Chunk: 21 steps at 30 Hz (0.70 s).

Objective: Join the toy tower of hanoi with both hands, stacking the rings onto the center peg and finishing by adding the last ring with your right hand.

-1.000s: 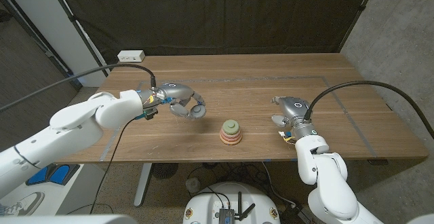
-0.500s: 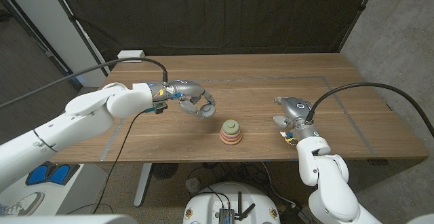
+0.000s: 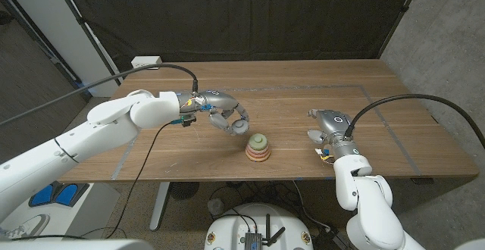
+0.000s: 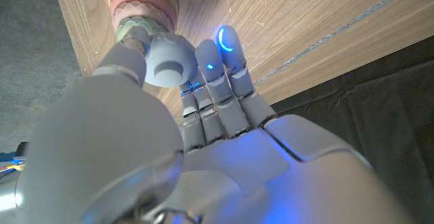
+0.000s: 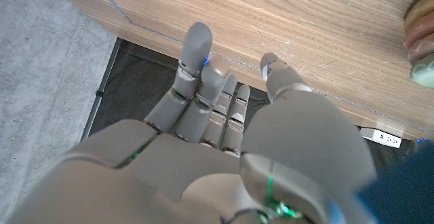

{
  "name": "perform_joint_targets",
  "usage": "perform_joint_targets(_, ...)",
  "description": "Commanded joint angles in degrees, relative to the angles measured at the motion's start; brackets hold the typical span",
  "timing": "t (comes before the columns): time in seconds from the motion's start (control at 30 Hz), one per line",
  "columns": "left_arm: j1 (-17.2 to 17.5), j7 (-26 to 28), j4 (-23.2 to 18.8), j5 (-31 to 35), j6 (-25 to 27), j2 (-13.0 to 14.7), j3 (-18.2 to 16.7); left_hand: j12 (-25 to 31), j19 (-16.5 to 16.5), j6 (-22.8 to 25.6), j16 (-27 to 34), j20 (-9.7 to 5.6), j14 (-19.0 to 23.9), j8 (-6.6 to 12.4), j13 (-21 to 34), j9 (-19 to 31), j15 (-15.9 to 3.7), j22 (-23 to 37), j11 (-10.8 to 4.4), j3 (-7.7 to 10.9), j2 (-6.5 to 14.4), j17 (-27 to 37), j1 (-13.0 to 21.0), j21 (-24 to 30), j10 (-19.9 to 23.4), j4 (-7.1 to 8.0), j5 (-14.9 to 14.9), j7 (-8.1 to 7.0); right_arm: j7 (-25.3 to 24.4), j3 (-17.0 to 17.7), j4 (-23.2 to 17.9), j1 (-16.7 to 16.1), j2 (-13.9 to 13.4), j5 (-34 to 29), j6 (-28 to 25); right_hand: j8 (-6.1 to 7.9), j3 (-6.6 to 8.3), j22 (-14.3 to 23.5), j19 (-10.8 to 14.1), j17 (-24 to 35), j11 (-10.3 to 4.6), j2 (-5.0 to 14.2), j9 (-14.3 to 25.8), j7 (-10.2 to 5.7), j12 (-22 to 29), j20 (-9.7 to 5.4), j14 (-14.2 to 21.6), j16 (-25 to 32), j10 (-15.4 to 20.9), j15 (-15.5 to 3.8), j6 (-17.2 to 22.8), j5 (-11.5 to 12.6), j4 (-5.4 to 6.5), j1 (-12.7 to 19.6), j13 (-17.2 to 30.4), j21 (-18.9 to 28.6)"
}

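Since the earlier frames, left hand (image 3: 230, 119) has advanced toward the tower (image 3: 258, 148) at the table's (image 3: 318, 83) near-centre, still moving, now just beside it. Its fingers pinch a grey ring (image 4: 169, 61), seen close above the stack in the left wrist view. Right hand (image 3: 327, 126) stands apart, fingers spread, holding nothing, with bare wood between.

left hand (image 4: 203, 136) pinching grey ring (image 4: 168, 60)
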Motion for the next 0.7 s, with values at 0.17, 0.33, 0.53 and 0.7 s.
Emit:
perform_joint_targets(0.17,-5.3,-3.6,1.4,2.3,-1.7,-3.2,5.3,0.3,0.7,0.5,0.1,-8.06,0.6,0.48,0.4,0.1,-4.40,0.2,-3.67,0.15,0.6,0.3,0.0,0.3,4.4,0.25,0.3,-0.03,0.0,0.1,-0.5,-1.4,0.4,-1.0,-0.7,0.09,0.43,0.1,0.1,0.2,0.16,0.32,0.1,0.01,0.1,-3.64,0.5,0.3,0.6,-0.94,0.6,0.3,-0.07,0.2,0.2,0.3)
perform_joint_targets(0.33,-6.8,-4.7,2.0,3.0,-2.2,-4.5,6.6,0.2,0.7,0.6,0.1,-8.06,0.5,0.45,0.5,0.1,-4.40,0.2,-3.69,0.13,0.6,0.3,0.0,0.3,4.6,0.23,0.3,-0.05,0.0,0.0,-0.7,-1.8,0.7,-1.6,-0.8,0.05,0.48,0.0,0.1,0.2,0.08,0.44,0.0,-0.05,0.0,-3.64,0.4,0.3,0.6,-0.94,0.6,0.4,-0.06,0.2,0.2,0.3)
perform_joint_targets(0.53,-8.6,-6.1,3.0,3.9,-2.5,-6.1,8.2,0.1,0.7,0.7,0.1,-8.04,0.6,0.40,0.5,0.2,-4.40,0.2,-3.84,0.10,0.6,0.4,0.0,0.3,4.6,0.26,0.3,-0.11,0.4,0.2,-1.0,-2.3,1.0,-2.3,-0.9,0.00,0.54,0.0,0.1,0.2,0.09,0.53,0.0,0.02,0.1,-3.64,0.4,0.3,0.7,-0.93,0.7,0.4,-0.06,0.2,0.2,0.3)
perform_joint_targets(0.7,-9.6,-6.7,3.4,4.7,-2.9,-7.0,9.1,0.1,0.7,0.7,0.1,-8.04,0.6,0.35,0.6,0.2,-4.40,0.2,-3.74,0.09,0.6,0.4,0.0,0.3,4.6,0.26,0.4,-0.06,0.4,0.3,-1.1,-2.7,1.3,-2.9,-0.8,-0.03,0.55,0.1,0.1,0.2,0.05,0.53,0.0,0.03,0.1,-3.64,0.3,0.3,0.7,-0.94,0.7,0.5,-0.08,0.2,0.2,0.3)
